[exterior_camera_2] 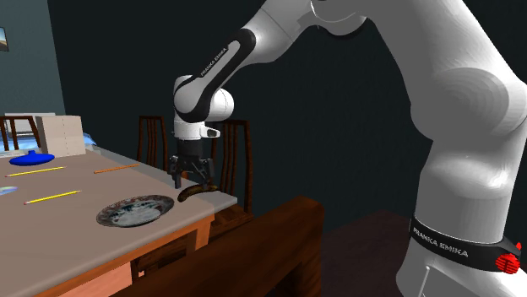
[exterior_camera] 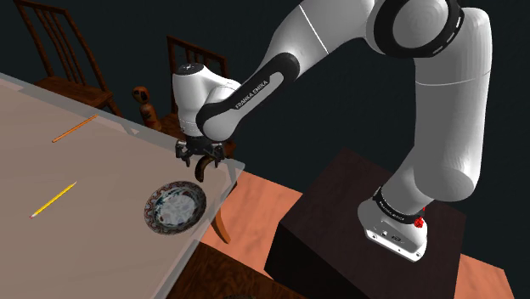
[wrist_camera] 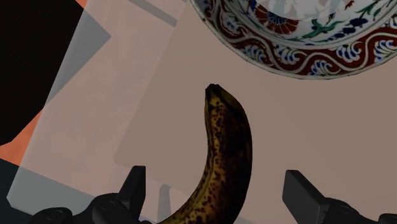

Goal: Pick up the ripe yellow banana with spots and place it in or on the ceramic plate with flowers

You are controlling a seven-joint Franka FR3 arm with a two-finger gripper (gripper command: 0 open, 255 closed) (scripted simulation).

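Pincer (wrist_camera: pixel 216 188): spread, poised above the desk (wrist_camera: pixel 159 121).
Banana (wrist_camera: pixel 227 149): brown-spotted, lay between the fingers (wrist_camera: pixel 135 186), touching neither.
Plate (wrist_camera: pixel 286 58): floral, stood just beyond the stem tip, apart.

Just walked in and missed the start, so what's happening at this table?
A white robot arm hangs over a brown-spotted yellow banana lying near the corner of the table. Its jaws stand open on either side of the banana without touching it. The flowered plate sits just beside the banana, with nothing on it.
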